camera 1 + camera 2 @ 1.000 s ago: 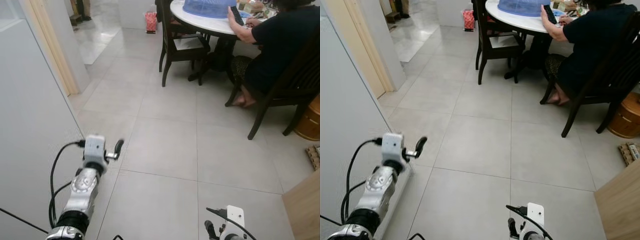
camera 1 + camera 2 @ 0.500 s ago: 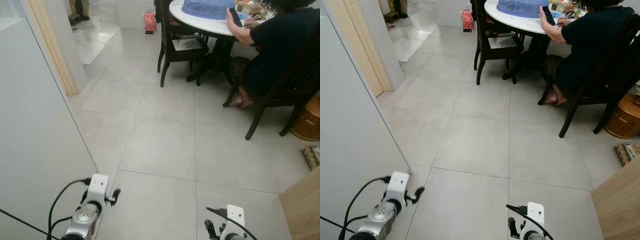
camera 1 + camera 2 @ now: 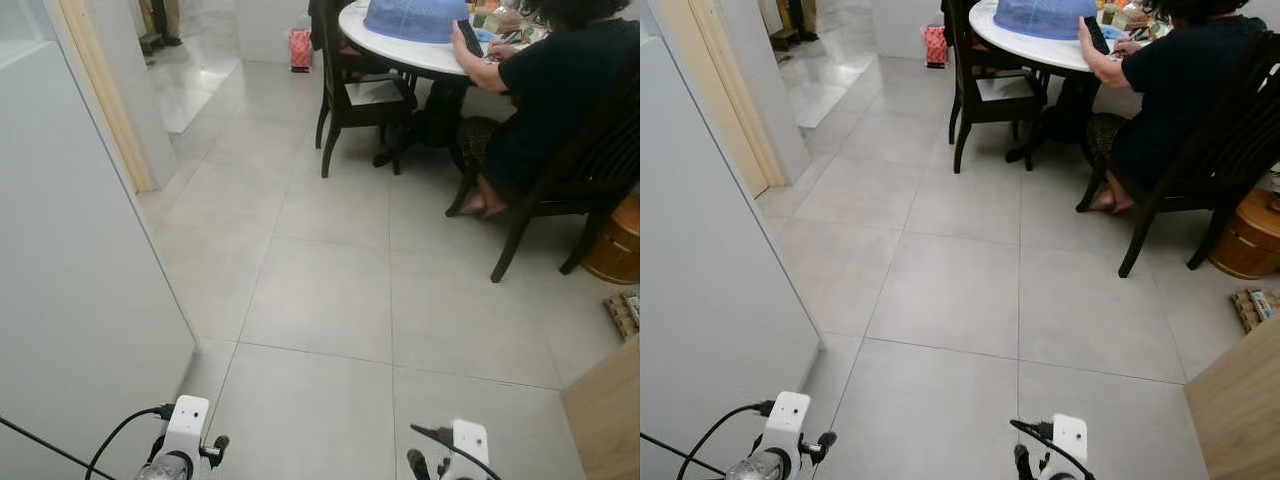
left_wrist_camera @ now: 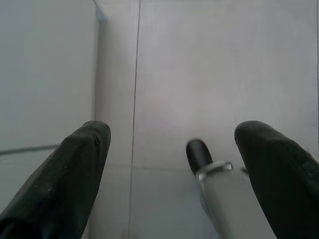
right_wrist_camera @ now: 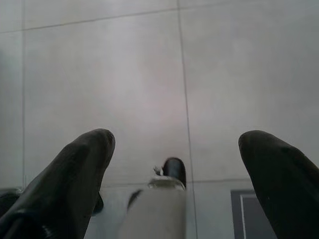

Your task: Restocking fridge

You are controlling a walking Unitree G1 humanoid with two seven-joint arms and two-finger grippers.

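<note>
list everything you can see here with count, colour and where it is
floor: 1, pale grey tiles, across the room
panel: 1, white, close on the robot's left
table: 1, white, round, far right
food cover: 1, blue mesh, on the table
chairs: 2, dark wood, one empty at the table, one under the person
person: 1, dark top, seated at the table
bag: 1, red, on the floor at the far wall
tub: 1, brown wood, right edge
left gripper: 1, black fingers, open, low over the floor by the panel
right gripper: 1, black fingers, open, low over the floor
</note>
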